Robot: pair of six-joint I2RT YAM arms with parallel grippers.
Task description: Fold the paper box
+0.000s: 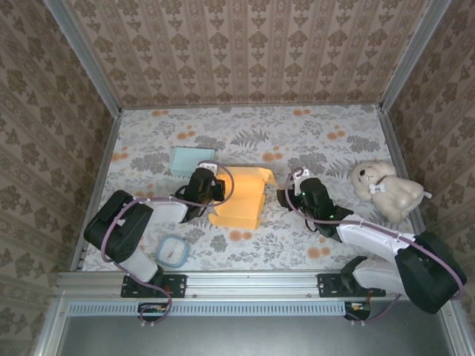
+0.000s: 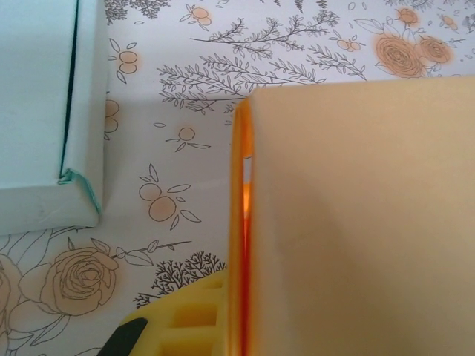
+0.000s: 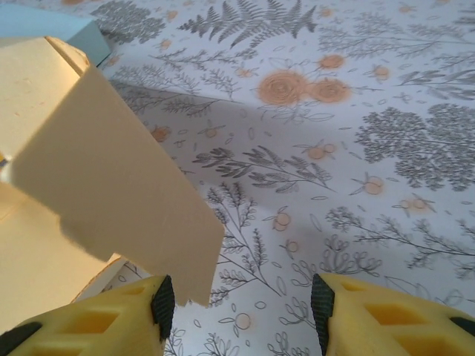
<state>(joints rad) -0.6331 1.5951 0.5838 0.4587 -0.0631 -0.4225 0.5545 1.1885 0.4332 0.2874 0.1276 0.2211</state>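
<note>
The paper box point(image 1: 241, 199) is pale orange card, partly folded, and lies mid-table. My left gripper point(image 1: 213, 185) is at its left edge and shut on that side wall. In the left wrist view the wall's edge point(image 2: 242, 222) runs upright, one yellow finger point(image 2: 185, 320) presses against it, and the broad panel point(image 2: 356, 222) hides the other finger. My right gripper point(image 1: 292, 190) stands open just right of the box. In the right wrist view a raised flap point(image 3: 111, 170) hangs with its corner beside the left pad point(image 3: 162, 304); nothing lies between the pads, gripper point(image 3: 242, 305).
A light blue box point(image 1: 191, 160) lies behind the left gripper, also in the left wrist view point(image 2: 37, 111). A cream teddy bear point(image 1: 386, 189) sits at the right. A small blue-rimmed dish point(image 1: 173, 251) rests near the left arm's base. Patterned walls enclose the table.
</note>
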